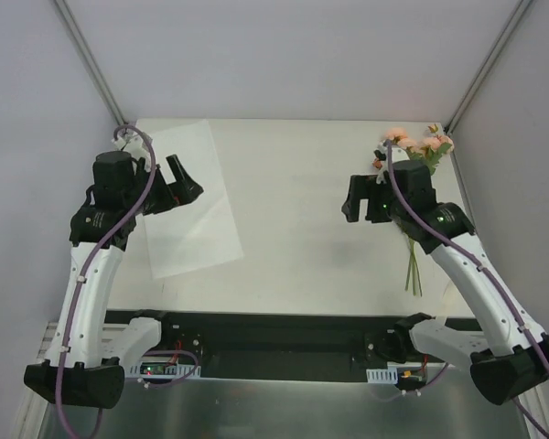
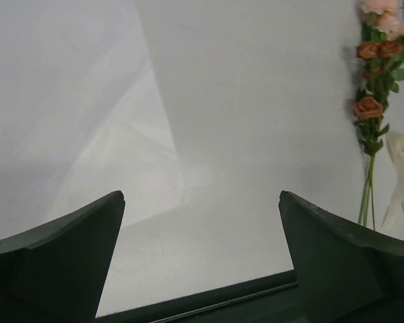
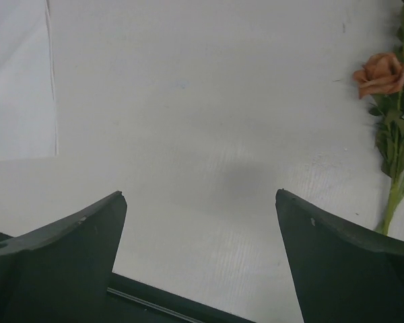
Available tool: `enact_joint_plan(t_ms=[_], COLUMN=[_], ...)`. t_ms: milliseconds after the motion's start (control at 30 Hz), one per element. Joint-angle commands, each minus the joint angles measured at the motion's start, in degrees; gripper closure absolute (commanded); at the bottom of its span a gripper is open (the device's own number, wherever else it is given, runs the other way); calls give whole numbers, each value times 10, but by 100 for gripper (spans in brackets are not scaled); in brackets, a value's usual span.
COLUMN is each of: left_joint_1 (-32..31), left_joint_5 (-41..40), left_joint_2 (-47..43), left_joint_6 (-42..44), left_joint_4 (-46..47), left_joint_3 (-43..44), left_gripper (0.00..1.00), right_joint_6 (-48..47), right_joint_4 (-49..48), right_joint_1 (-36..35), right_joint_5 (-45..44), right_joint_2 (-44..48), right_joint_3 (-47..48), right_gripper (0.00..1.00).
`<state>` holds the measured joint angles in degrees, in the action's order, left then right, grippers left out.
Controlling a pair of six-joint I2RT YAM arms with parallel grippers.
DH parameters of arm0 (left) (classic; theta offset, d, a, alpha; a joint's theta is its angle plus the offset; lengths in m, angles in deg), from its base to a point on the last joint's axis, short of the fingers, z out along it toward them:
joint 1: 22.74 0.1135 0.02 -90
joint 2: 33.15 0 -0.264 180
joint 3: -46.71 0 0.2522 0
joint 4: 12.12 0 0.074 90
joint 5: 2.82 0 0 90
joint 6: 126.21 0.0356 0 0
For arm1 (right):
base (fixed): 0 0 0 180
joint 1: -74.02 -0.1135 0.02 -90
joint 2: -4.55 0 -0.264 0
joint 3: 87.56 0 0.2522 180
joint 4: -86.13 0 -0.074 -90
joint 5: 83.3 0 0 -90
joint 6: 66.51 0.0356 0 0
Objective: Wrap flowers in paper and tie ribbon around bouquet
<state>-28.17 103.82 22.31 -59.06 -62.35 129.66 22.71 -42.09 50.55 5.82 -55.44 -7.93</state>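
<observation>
The left gripper (image 2: 202, 195) and right gripper (image 3: 198, 193) are held wide and empty. In the top view, the paper (image 1: 188, 206) is seen at upper left and the flowers (image 1: 421, 146) at upper right.

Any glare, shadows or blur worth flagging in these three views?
Top external: even light, the white paper barely contrasts with the table. Left wrist: flowers sharp, paper faint and washed out. Right wrist: a soft grey shadow on the table, flowers crisp at the edge.

top view high at the near side, facing down on the whole table (image 1: 293, 201), wrist views low over it behind left claw (image 2: 202, 195), right claw (image 3: 200, 194), all sharing the flowers (image 1: 416, 146)
</observation>
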Motion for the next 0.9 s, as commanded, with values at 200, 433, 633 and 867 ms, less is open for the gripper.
enact_joint_plan(t_ms=[200,433,633,867], left_joint_1=[109,161,162,163], left_joint_5=[-57,-37,-72,-6], left_joint_2=[112,264,375,459], left_joint_6=[-57,-110,-91,-127], left_joint_4=[-3,52,47,44], left_joint_3=[-85,-82,-62,-76], left_gripper=[1,26,57,68], right_joint_6=[68,179,198,220], right_joint_4=[-232,-363,-394,-421], right_joint_1=[-115,-145,-173,-171], right_joint_5=[189,261,251,240], right_joint_2=[-327,-578,-688,-769], right_joint_3=[146,324,418,463], right_gripper=[4,4,6,15])
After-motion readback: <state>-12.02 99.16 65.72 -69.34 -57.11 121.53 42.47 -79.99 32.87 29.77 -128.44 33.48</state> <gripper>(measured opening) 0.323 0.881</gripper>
